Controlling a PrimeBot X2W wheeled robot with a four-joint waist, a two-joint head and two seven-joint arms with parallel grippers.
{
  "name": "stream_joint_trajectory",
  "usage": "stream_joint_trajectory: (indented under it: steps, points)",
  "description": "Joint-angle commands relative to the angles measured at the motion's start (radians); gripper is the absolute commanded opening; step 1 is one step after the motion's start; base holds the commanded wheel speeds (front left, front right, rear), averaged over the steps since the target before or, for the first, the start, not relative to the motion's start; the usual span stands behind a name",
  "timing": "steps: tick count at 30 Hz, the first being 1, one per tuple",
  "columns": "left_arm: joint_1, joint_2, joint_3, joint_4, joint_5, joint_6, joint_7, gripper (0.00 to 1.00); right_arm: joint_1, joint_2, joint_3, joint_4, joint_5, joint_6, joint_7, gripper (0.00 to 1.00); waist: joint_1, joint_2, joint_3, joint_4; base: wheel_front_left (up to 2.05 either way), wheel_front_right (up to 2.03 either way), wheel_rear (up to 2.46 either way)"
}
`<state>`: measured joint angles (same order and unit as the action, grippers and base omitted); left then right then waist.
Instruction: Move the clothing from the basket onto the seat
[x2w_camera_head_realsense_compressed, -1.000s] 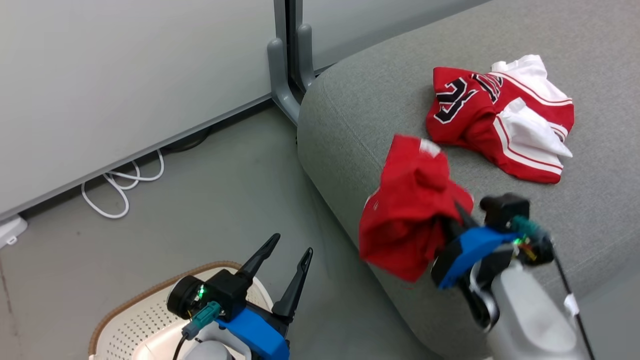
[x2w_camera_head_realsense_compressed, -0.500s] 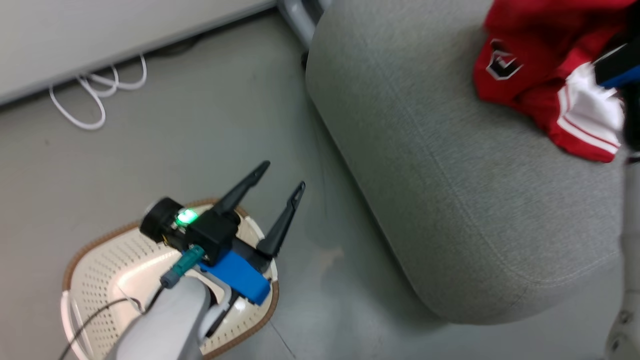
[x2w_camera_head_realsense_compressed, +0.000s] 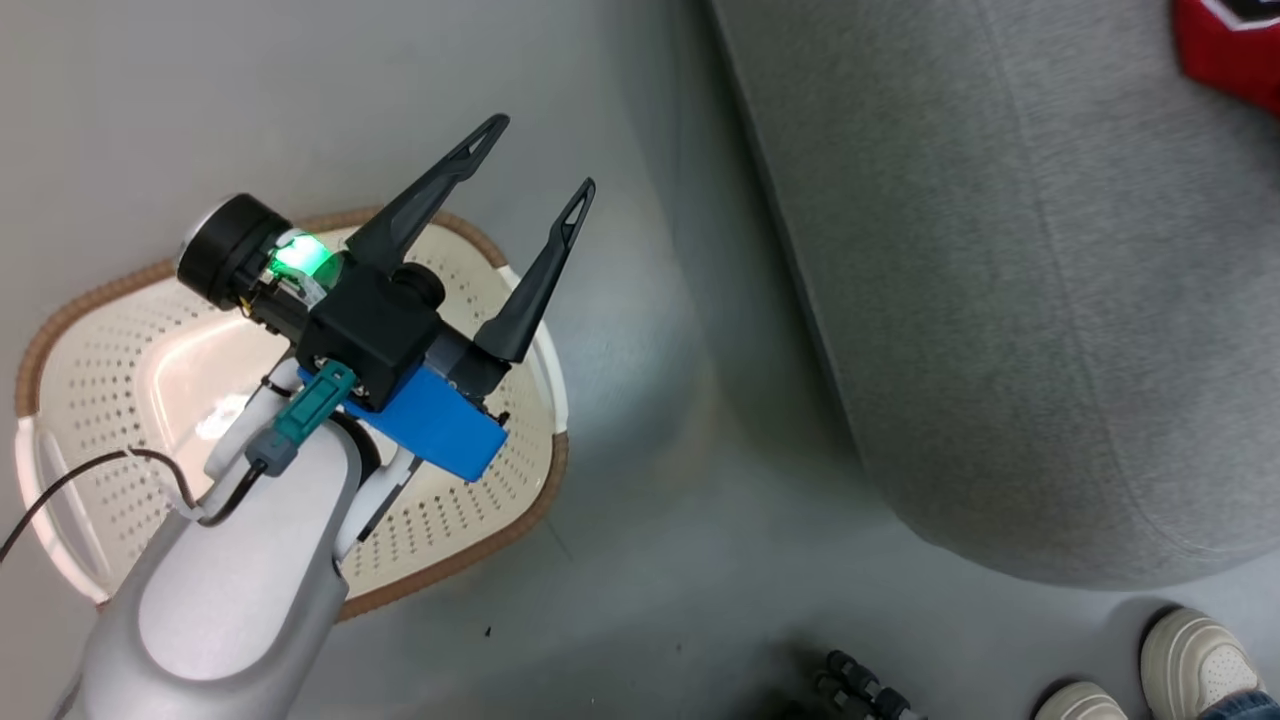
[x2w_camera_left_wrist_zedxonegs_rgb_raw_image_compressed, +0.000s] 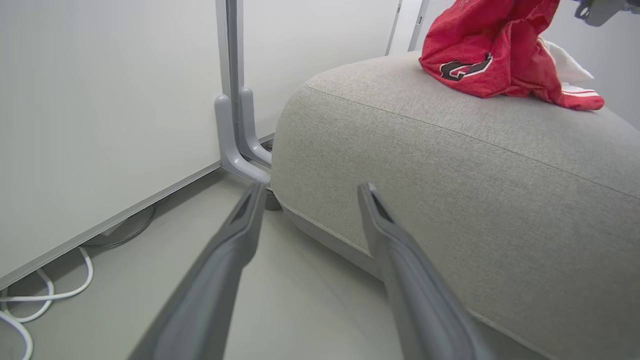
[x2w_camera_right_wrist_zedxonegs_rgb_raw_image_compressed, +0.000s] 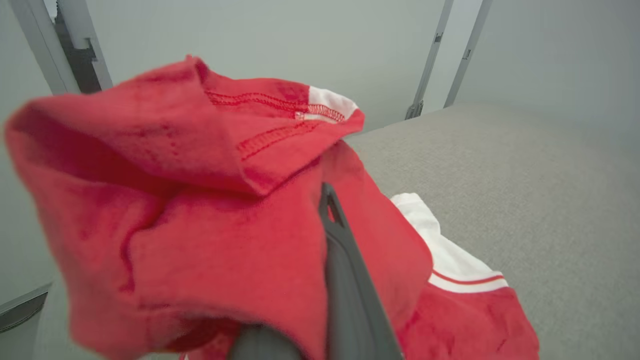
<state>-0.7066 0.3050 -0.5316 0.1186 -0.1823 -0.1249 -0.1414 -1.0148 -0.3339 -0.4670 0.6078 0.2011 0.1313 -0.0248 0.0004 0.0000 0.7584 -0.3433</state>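
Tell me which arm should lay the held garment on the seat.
Right. The right gripper is shut on the red garment, over the seat beside the other garment. The left gripper hangs open and empty above the basket, off the seat.

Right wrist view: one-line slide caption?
Shut right tool grips a red garment over the grey seat, beside a second garment lying there.

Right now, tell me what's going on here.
The robot is emptying a laundry basket onto a grey sofa seat. Its right gripper is shut on one red garment over the seat, beside a second garment lying there. Its left gripper hangs open above the basket.
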Motion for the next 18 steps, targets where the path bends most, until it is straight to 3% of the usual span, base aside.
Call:
stream_joint_trajectory:
  steps: [1,10,11,12,13,18]
  points:
    - [-0.01,0.006,-0.002,-0.006,0.004,0.001,-0.001,1.0,-0.009,-0.002,-0.007,0.013,-0.005,-0.001,-0.012,0.0,-0.0004,0.0,0.041,0.029,0.0,0.0,0.0]
    - [0.025,-0.016,-0.019,0.019,-0.014,0.013,-0.033,1.0,-0.003,-0.026,-0.01,0.178,-0.055,-0.001,-0.08,0.0,-0.0004,0.0,0.017,0.06,0.0,0.0,0.0]
    - [0.029,-0.017,-0.02,0.025,-0.017,0.013,-0.039,1.0,-0.007,-0.026,-0.006,0.186,-0.063,-0.001,-0.085,0.22,-0.0004,0.0,0.013,0.063,0.0,0.0,0.0]
    - [0.033,-0.018,-0.02,0.03,-0.02,0.015,-0.041,1.0,-0.011,-0.027,-0.004,0.192,-0.07,-0.001,-0.089,0.67,-0.0004,0.0,0.007,0.065,0.0,0.0,0.0]
    - [0.036,-0.02,-0.02,0.034,-0.023,0.017,-0.046,1.0,-0.014,-0.03,-0.004,0.2,-0.075,-0.001,-0.092,1.0,-0.0004,0.0,0.002,0.067,0.0,0.0,0.0]
    - [0.043,-0.029,-0.02,0.058,-0.037,0.021,-0.064,1.0,-0.019,-0.03,0.0,0.228,-0.1,-0.001,-0.101,1.0,-0.0004,0.0,-0.027,0.078,0.0,0.0,0.0]
